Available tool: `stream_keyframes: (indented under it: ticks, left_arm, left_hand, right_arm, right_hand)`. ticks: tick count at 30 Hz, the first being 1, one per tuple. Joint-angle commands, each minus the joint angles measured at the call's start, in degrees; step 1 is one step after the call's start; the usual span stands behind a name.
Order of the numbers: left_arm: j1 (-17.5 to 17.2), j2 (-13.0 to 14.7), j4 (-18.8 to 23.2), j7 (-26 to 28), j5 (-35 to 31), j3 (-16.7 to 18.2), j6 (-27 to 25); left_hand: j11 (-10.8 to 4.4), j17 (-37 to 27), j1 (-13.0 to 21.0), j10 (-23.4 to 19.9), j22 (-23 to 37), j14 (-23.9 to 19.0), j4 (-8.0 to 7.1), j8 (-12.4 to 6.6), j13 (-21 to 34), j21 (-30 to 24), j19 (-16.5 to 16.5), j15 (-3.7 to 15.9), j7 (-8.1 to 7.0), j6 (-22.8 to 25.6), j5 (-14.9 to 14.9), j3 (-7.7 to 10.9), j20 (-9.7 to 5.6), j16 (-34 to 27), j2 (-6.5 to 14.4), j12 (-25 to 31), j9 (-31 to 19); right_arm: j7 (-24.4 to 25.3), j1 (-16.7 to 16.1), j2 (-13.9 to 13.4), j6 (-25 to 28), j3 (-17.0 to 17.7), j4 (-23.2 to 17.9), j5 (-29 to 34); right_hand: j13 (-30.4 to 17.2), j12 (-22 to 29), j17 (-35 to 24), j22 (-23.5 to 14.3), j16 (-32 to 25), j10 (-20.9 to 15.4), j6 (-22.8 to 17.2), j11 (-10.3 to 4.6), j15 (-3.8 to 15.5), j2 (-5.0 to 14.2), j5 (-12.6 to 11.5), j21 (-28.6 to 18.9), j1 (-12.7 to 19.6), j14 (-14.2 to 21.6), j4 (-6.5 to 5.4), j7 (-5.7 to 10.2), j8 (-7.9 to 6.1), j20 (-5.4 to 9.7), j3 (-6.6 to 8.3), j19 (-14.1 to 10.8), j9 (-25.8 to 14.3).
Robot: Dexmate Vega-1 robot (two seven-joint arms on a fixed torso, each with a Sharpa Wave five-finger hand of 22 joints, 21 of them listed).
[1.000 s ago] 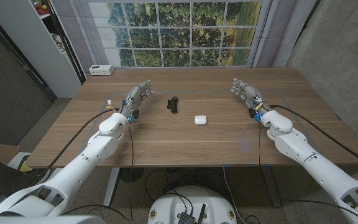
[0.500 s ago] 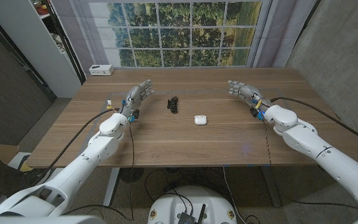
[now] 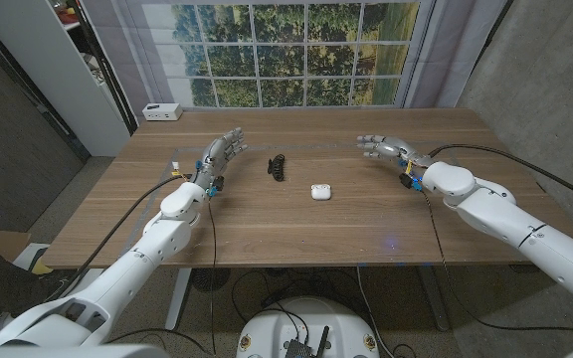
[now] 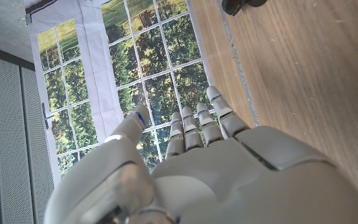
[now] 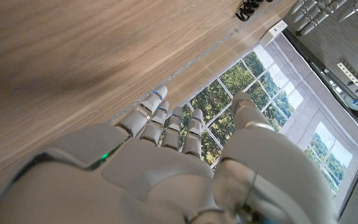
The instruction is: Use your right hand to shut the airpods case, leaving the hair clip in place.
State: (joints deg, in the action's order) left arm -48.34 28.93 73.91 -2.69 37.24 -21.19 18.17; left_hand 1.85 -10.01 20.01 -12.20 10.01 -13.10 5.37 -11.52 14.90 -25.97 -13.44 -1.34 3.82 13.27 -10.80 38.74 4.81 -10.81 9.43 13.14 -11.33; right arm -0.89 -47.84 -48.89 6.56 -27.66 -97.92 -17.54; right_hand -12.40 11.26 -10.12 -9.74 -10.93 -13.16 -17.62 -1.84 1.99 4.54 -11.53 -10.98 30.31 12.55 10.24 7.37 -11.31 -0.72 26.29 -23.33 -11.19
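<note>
**Both hands empty, case alone at mid-table**

The wooden table (image 3: 296, 224) spans the head view, with a window scene of trees (image 3: 286, 55) behind its far edge. The right arm (image 3: 510, 224) reaches in over the table's right side, and the left arm (image 3: 157, 244) lies along the left side. The right hand (image 3: 391, 148) hangs above the wood with its fingers spread and extended toward the table's middle, gripping nothing. The left hand (image 3: 219, 154) points toward the far edge, its fingers straight and apart, likewise empty. A white box (image 3: 161, 111) sits at the far left corner. The white airpods case (image 3: 319, 191) lies near the table's centre, well apart from both hands; whether its lid is up cannot be told. The black hair clip (image 3: 279, 166) lies just beyond it, toward the left hand.
</note>
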Motion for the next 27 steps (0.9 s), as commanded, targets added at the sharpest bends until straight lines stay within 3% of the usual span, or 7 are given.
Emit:
stream_keyframes:
  ticks: [1,7,8,9,10,19,27]
  left_arm:
    - [-0.7,0.2,0.8,0.2,0.1,0.2,0.2]
    - [-1.4,0.5,1.2,0.2,0.4,0.4,0.3]
    - [-1.4,0.5,1.2,-0.1,0.6,0.4,0.3]
    - [-1.5,0.7,1.6,0.3,0.5,0.4,-0.2]
    - [-1.4,0.7,1.3,-0.3,0.6,0.4,0.2]
    - [-1.5,1.2,2.3,-0.4,0.5,0.2,-0.7]
    - [-1.7,1.3,3.1,0.2,0.3,-0.1,-1.7]
  left_hand:
    - [0.09,-0.2,0.3,-0.5,0.3,-0.6,-0.04,-0.22,0.0,0.2,-0.2,-0.03,0.10,0.4,-0.2,0.44,0.15,-0.2,-0.1,0.3,-0.1]
    - [-0.03,-0.2,0.3,-0.6,0.3,-0.5,-0.01,-0.18,0.0,0.3,-0.1,-0.02,0.01,0.4,-0.2,0.46,0.19,-0.1,-0.1,0.3,-0.1]
    - [-0.06,-0.2,0.3,-0.6,0.3,-0.5,-0.03,-0.19,0.0,0.3,-0.1,-0.04,0.02,0.4,-0.2,0.46,0.18,-0.1,-0.1,0.3,-0.1]
    - [-0.04,-0.2,0.3,-0.6,0.3,-0.5,-0.02,-0.18,0.0,0.3,-0.1,-0.04,0.01,0.4,-0.2,0.45,0.18,-0.1,-0.1,0.3,-0.1]
    - [0.02,-0.2,0.3,-0.6,0.3,-0.5,-0.02,-0.18,0.0,0.4,-0.1,-0.05,0.01,0.4,-0.2,0.45,0.19,-0.1,-0.1,0.3,-0.1]
    - [-0.17,-0.2,0.3,-0.6,0.3,-0.6,-0.02,-0.16,0.0,0.5,-0.1,0.02,0.04,0.5,-0.2,0.47,0.22,-0.1,-0.2,0.3,-0.1]
    - [0.01,-0.2,0.2,-0.6,0.3,-0.6,-0.02,-0.15,0.0,0.6,-0.1,0.00,0.02,0.5,-0.2,0.46,0.22,-0.1,-0.2,0.3,-0.1]
  right_arm:
    - [-0.1,1.0,-3.7,7.8,-2.3,-7.0,5.8]
    - [-0.5,1.9,-5.0,10.4,-4.3,-10.0,10.6]
    - [-0.3,2.0,-5.2,10.8,-4.7,-10.5,11.7]
    - [-0.5,2.2,-5.3,11.3,-5.0,-10.9,12.5]
    - [-0.7,2.3,-5.4,11.7,-5.2,-11.3,12.9]
    - [-5.6,3.8,-7.2,17.7,-6.7,-15.5,15.5]
    - [-10.2,5.7,-8.9,19.4,-8.5,-17.0,18.2]
  right_hand:
    - [-0.1,0.0,-0.2,-0.2,0.3,0.3,0.3,0.07,4.77,-0.05,0.0,0.2,0.8,-0.7,0.08,0.06,-0.01,-0.04,-0.31,0.2,-0.1]
    - [-0.1,0.0,-0.2,-0.1,0.3,0.5,0.0,0.02,4.61,-0.17,0.1,0.4,1.5,-1.2,0.01,0.79,-0.16,-0.07,-0.30,0.9,-0.1]
    - [-0.2,0.4,-0.2,-0.1,0.0,0.4,-1.0,-0.04,4.74,-0.45,0.2,0.2,2.9,-1.1,-0.23,3.43,-0.55,-0.14,-0.40,1.1,-0.3]
    - [-0.2,0.5,-0.3,-0.1,-0.2,0.3,-1.0,-0.08,4.92,-0.62,0.3,0.1,3.3,-1.0,-0.33,1.39,-0.50,-0.19,-0.58,1.1,-0.3]
    - [-0.2,0.5,-0.3,-0.1,-0.2,0.2,-1.0,-0.12,4.89,-0.63,0.3,0.2,3.3,-0.9,-0.34,1.21,-0.50,-0.23,-0.59,1.2,-0.3]
    - [-0.2,0.1,-0.2,-0.1,0.4,1.6,-0.2,-0.60,4.85,-0.56,0.1,0.5,5.5,-2.7,0.02,0.71,-0.13,-0.43,-0.16,2.6,-0.3]
    - [-0.3,-0.2,-0.2,-0.1,0.5,2.9,0.3,-0.69,4.78,-0.55,0.0,0.6,6.6,-3.7,-0.02,0.75,0.05,-0.59,-0.02,3.6,-0.3]
